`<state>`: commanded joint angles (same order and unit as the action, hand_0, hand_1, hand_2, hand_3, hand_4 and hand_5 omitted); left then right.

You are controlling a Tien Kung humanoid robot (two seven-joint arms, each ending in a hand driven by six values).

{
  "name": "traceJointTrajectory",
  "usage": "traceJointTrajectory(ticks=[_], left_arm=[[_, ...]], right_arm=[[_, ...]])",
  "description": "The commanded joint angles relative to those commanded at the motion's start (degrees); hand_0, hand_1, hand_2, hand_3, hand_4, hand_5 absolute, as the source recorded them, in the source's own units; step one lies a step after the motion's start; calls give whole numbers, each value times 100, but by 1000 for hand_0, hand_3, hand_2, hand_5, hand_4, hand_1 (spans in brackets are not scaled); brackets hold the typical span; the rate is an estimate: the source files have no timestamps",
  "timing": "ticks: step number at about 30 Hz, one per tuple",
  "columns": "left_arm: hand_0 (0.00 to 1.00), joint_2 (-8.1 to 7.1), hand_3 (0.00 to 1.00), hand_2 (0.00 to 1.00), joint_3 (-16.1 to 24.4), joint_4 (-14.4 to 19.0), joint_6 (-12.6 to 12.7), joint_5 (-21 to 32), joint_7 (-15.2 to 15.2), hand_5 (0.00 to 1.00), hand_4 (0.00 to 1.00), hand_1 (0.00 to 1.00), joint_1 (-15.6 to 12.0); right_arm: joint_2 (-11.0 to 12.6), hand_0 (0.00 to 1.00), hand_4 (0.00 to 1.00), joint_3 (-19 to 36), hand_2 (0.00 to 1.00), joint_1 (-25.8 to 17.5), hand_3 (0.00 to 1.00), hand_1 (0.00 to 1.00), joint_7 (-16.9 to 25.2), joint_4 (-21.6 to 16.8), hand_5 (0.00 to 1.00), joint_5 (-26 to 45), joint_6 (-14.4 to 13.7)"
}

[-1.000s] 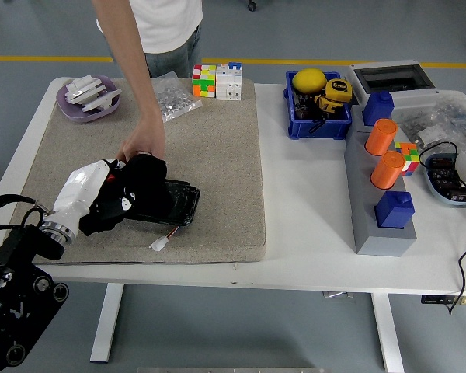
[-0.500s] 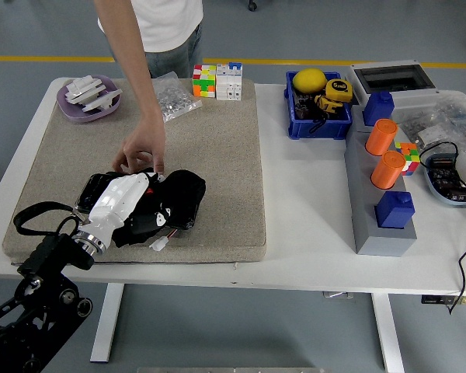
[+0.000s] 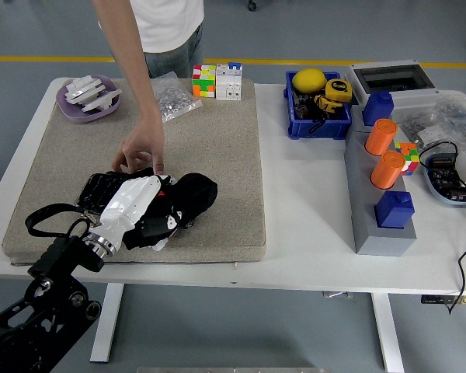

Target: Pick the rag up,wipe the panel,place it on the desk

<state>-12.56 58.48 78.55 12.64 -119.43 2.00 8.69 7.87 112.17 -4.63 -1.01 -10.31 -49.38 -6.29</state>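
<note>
White table (image 3: 311, 233) w/ a big beige mat (image 3: 217, 155) on its left half. On the mat's near-left part lies the dark panel (image 3: 101, 186), and a person's hand (image 3: 142, 148) touches its far edge w/ fingertips down. Robot's left hand (image 3: 140, 210) sits over the panel's right end, fingers curled round the black rag (image 3: 190, 194), which is bunched at the panel's right end. Right hand not seen.

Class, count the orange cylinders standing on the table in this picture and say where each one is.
2. One orange cylinder stands on the long grey block at the table's right; the second orange cylinder is just nearer on that block, between two blue blocks. None appears hidden.
</note>
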Motion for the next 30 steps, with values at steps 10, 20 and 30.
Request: traceJointTrajectory(ticks=[10,20,30], left_arm=[[260,-143,437,545,414,-276,142,-200,-44,2,2,213,-40],[260,-241,442,542,806,-668,244,-179,-173,2,21,230,-107],[260,-250,444,538,1308,-878,370,-217,-160,2,30,233,-146]], right_arm=[[18,512,926,120,645,7,551,558,9,0,404,-151,24],[8,512,927,178,646,7,551,558,19,0,404,-197,31],[7,512,927,217,646,8,551,558,24,0,404,-248,40]])
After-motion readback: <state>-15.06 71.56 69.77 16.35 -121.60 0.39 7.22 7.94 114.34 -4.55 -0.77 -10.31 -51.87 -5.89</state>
